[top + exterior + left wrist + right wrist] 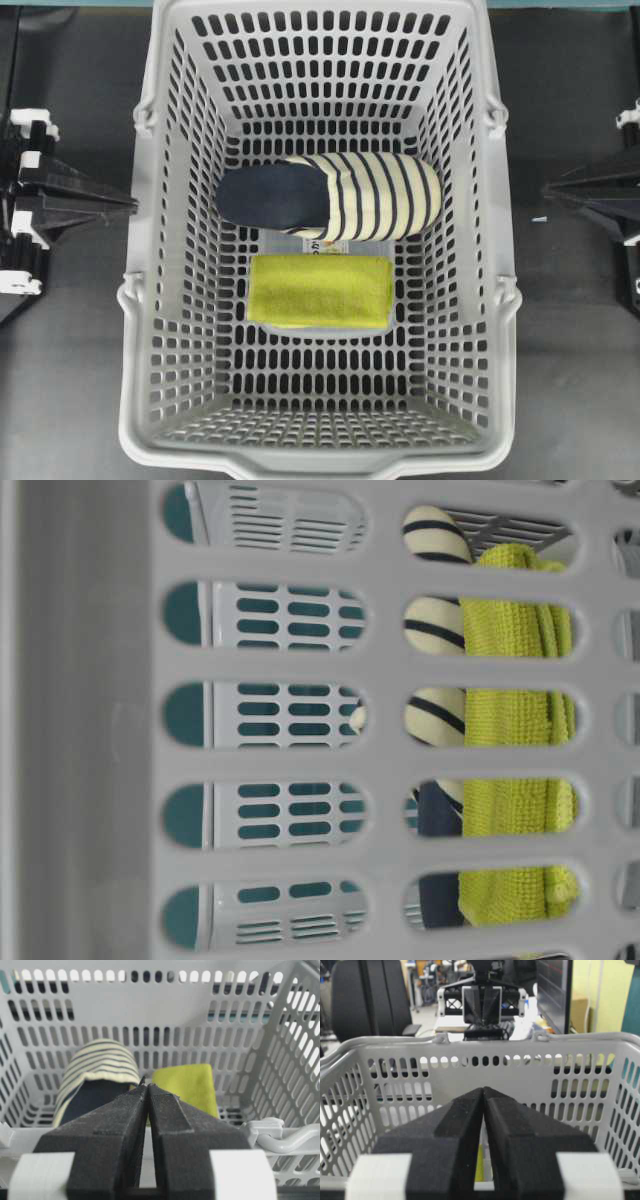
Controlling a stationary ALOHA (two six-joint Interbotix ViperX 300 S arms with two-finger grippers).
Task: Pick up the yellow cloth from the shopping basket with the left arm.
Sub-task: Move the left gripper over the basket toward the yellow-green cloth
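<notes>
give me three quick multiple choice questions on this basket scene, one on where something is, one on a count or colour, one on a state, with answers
1. Where does the yellow cloth lie?
A. On the floor of the shopping basket, beside the striped slipper
B. Draped over the basket's rim
C. On the table outside the basket

2. How many things lie in the basket?
A. One
B. Three
C. Four

3. How stands the left gripper?
A. Shut on the cloth
B. Wide open over the slipper
C. Shut, holding nothing, outside the basket

Answers:
1 A, the overhead view shows the cloth flat on the floor next to the slipper.
2 B, only the cloth, the slipper and a clear packet are inside.
3 C, its wrist view shows the fingers pressed together short of the rim.
</notes>
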